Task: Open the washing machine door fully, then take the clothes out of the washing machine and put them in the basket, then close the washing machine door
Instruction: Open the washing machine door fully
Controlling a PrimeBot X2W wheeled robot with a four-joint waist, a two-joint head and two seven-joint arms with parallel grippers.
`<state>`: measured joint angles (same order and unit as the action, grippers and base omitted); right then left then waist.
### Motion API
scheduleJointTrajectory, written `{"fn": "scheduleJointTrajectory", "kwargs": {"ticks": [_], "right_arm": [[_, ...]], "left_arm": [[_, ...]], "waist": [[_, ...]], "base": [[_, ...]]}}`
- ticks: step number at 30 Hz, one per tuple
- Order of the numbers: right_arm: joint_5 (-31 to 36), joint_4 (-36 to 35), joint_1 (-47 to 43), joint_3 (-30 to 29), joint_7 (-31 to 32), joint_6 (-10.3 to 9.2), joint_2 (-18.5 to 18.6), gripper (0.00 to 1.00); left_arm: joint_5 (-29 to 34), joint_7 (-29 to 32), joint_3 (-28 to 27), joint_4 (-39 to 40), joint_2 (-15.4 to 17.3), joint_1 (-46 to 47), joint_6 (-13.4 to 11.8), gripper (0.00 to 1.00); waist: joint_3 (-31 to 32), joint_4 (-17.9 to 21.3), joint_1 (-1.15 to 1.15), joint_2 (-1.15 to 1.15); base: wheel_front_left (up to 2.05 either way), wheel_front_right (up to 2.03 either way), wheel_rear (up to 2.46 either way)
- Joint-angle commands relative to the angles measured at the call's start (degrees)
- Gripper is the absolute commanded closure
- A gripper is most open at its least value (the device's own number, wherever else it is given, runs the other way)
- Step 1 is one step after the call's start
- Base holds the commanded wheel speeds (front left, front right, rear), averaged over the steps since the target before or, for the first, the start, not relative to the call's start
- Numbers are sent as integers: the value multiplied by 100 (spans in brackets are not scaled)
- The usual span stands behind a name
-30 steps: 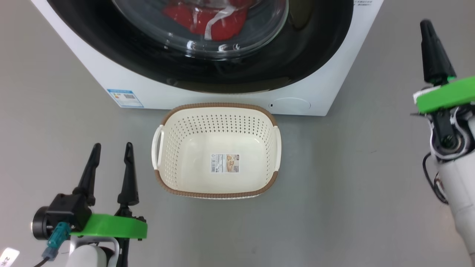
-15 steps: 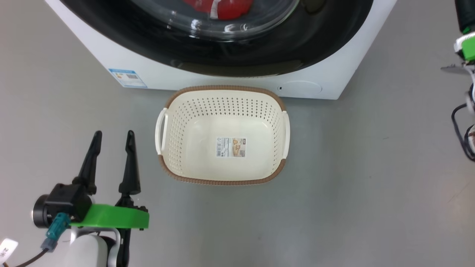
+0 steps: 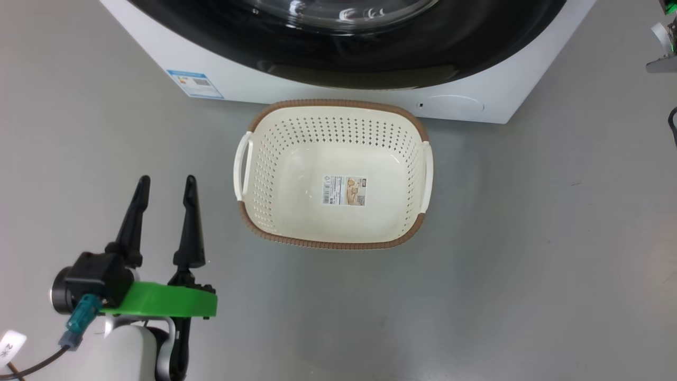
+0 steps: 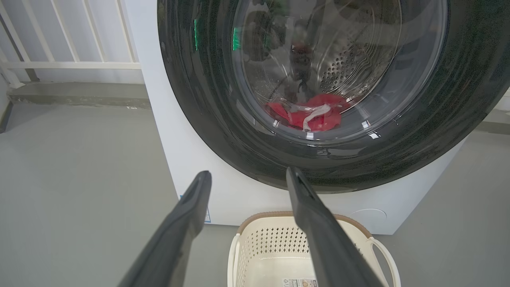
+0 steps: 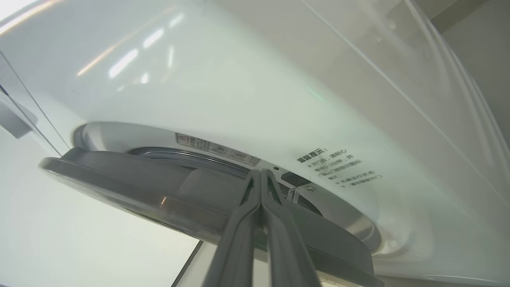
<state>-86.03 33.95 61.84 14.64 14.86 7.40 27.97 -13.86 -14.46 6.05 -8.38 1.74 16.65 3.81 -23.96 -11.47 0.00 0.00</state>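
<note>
Two grippers, catalogued outward.

1. Right gripper [image 5: 259, 172]: the two dark fingers are pressed flat together with nothing between them. The tips sit at the grey edge of the washing machine door [image 5: 159, 191], where a gap shows against the white front of the washing machine [image 5: 223, 91]. Whether they touch cannot be told.
2. Left gripper [image 3: 167, 181]: spread wide and empty, above the floor [image 3: 529, 264], fingers pointing to 12 o'clock in the head view.
3. Basket [image 3: 338, 103]: at 2 o'clock from the left gripper, standing on the floor. It is cream, perforated and brown-rimmed, with white handles at 9 and 3 o'clock and its long axis running between them. It contains a paper label [image 3: 344, 190] on its bottom.
4. Washing machine, at 12 o'clock from the basket and just beside it. The glossy black door ring surrounds a bulging glass window. A blue sticker [image 3: 194, 84] is at the lower front.
5. Clothes [image 4: 318, 119]: red with a white strip, lying behind the glass at 6 o'clock in the steel drum.
</note>
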Motion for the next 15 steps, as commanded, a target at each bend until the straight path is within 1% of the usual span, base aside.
{"fn": "scheduleJointTrajectory", "kwargs": {"ticks": [1,9,15], "right_arm": [[-68,-112,118,53,89,9,36,100],[-227,165,501,164,622,9,38,100],[-192,397,743,257,806,9,35,100]], "left_arm": [[-42,-54,-146,124,114,88,-25,0],[-102,-54,-59,108,114,121,-60,0],[-148,-54,-15,94,114,141,-86,0]], "waist": [[-32,-37,0,0],[-109,-130,0,0],[-158,-181,0,0]], "base": [[0,0,0],[0,0,0],[0,0,0]]}}
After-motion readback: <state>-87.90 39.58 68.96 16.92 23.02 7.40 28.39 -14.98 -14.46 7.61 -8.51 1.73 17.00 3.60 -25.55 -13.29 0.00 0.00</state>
